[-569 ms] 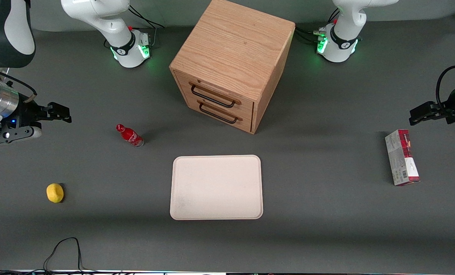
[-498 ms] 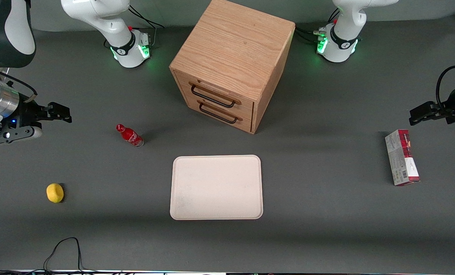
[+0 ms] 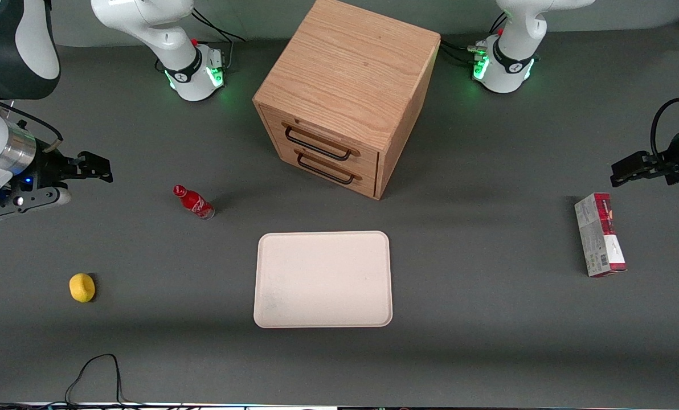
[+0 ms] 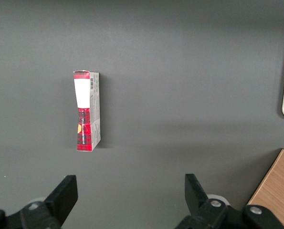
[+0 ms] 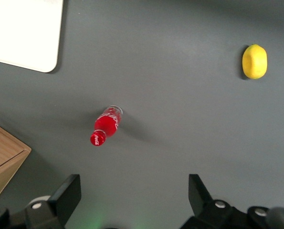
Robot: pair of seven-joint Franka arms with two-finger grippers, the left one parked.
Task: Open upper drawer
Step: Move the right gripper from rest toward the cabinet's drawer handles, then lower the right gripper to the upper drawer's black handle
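Note:
The light-oak cabinet (image 3: pixel 345 91) stands at the middle of the table, farther from the front camera than the tray. Its upper drawer (image 3: pixel 319 139) sits flush and closed, with a long black wire handle (image 3: pixel 315 145) across its front. The lower drawer (image 3: pixel 328 167) under it is closed too. My gripper (image 3: pixel 105 169) hangs open at the working arm's end of the table, well away from the cabinet, holding nothing. In the right wrist view the gripper (image 5: pixel 134 191) hovers over bare table, and a corner of the cabinet (image 5: pixel 3 155) shows.
A small red bottle (image 3: pixel 193 202) (image 5: pixel 106 125) stands between the gripper and the cabinet. A yellow lemon (image 3: pixel 82 287) (image 5: pixel 255 61) lies nearer the front camera. A cream tray (image 3: pixel 323 279) lies in front of the drawers. A red-and-grey carton (image 3: pixel 599 234) (image 4: pixel 87 110) lies toward the parked arm's end.
My gripper has shifted slightly toward the cabinet. Nothing on the table has moved.

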